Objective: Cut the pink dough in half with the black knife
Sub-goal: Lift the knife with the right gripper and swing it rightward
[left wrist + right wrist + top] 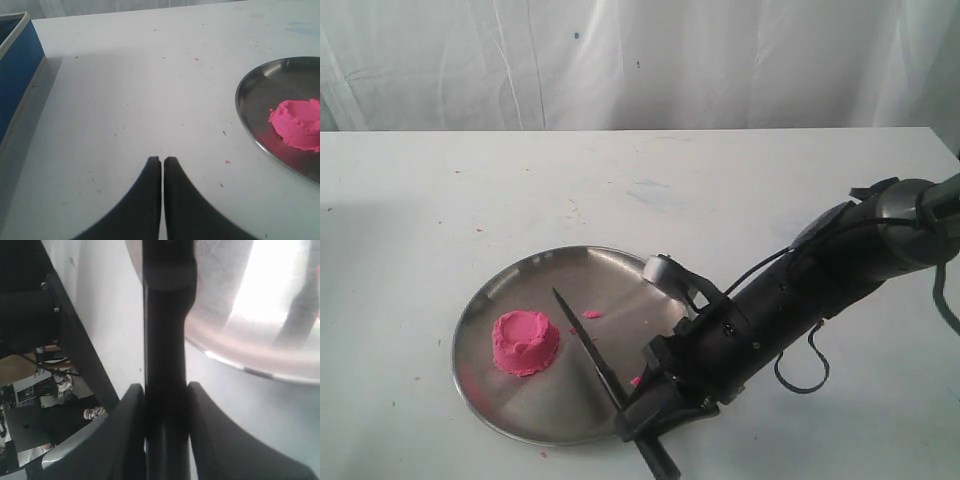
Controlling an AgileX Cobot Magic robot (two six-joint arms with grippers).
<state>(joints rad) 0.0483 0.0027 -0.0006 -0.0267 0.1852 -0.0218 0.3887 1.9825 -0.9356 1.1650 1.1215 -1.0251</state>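
Now the right gripper (650, 415) is clamping its fingers on the handle of the black knife (585, 345). The blade is reaching over the steel plate (480, 310), its tip just beside the pink dough (525, 342), seemingly not touching. The dough is sitting as one dented lump on the plate. The left gripper (161, 160) is hovering over the white table (420, 200), off the plate, fingers pressed together.

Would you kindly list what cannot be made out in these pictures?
Exterior view: black knife, handle end cut off by the bottom edge.
Left wrist view: pink dough and plate, cut off by the right edge.
Right wrist view: blade tip, beyond the top edge; right hand blurred.
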